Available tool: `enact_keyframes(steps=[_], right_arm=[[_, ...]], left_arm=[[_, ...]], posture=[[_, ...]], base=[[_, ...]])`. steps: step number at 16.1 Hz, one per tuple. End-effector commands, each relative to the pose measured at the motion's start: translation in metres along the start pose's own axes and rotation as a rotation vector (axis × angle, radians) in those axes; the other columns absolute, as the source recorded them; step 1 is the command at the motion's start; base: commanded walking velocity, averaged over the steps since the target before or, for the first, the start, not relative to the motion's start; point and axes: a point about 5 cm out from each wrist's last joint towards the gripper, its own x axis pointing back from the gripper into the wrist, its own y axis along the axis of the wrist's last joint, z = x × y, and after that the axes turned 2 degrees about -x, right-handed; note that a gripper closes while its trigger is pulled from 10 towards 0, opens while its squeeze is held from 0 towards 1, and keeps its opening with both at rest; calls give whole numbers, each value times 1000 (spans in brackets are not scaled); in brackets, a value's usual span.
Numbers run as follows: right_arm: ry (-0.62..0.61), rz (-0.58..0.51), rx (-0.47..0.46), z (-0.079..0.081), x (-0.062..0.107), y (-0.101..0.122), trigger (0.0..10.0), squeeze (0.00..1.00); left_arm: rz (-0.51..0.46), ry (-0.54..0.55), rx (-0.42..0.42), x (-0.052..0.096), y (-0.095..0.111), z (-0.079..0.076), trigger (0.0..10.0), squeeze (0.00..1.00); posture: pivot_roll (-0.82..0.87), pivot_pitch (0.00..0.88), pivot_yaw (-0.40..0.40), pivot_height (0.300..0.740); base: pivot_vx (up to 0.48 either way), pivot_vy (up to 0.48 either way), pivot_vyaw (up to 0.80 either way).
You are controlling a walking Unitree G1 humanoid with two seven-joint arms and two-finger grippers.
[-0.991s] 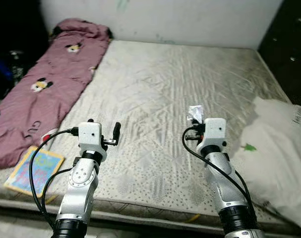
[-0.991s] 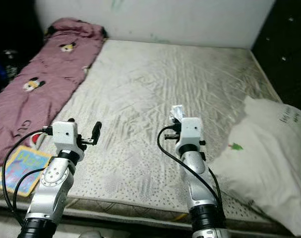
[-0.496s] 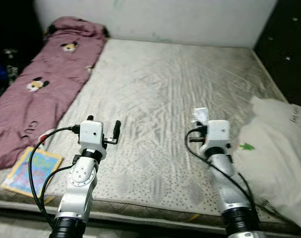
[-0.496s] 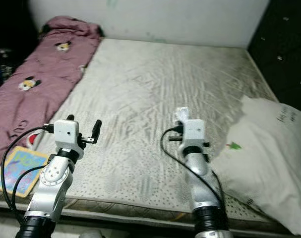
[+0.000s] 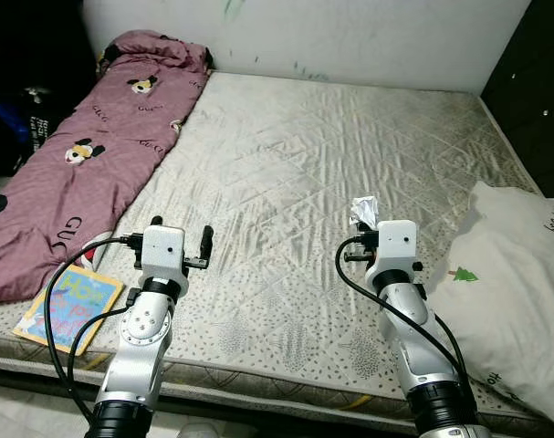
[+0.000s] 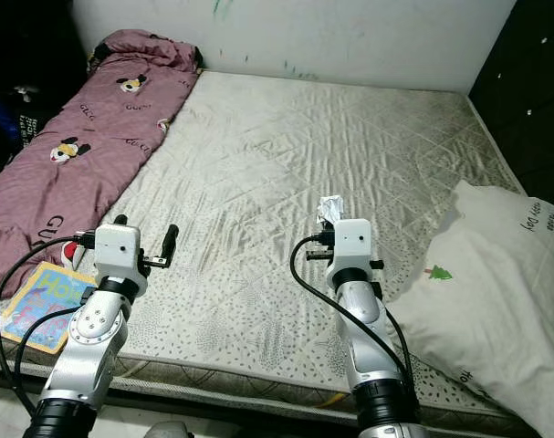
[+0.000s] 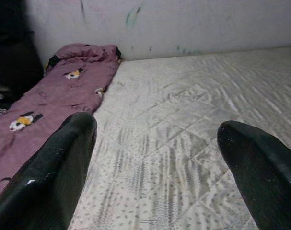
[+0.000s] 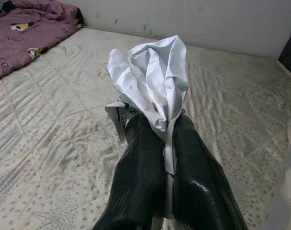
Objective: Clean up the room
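Head views sharp and evenly lit from overhead; the mattress (image 5: 331, 155) is bright, with darkness at the 9 and 3 o'clock edges. Wrist views are softer: near black fingers (image 7: 59, 177) blur, with small glints.

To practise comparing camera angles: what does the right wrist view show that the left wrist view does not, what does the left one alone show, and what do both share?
Right wrist view alone: the right gripper, shut on a crumpled white paper that sticks up from between its fingers.

Left wrist view alone: the left gripper, fingers spread wide with nothing between them.

Both share: the pale quilted mattress, the maroon cartoon-print blanket along one side of it, and the white wall behind.
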Motion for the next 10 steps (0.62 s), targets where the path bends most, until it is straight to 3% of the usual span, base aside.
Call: enact_keyframes(steps=[1,3,10], right_arm=[[-10,0,-12,-2,0,1,10000,0],[-2,-4,-13,-1,-1,2,10000,0],[17,-10,-14,1,-1,2,10000,0]], left_arm=[[14,-15,15,0,-3,-1,10000,0],[15,-12,18,0,-2,-2,10000,0],[19,-12,23,0,-3,-2,10000,0]], posture=[[69,0,0,740],[70,0,-2,740],[74,0,-5,740]], base=[[0,0,0],[0,0,-625],[0,284,0]])
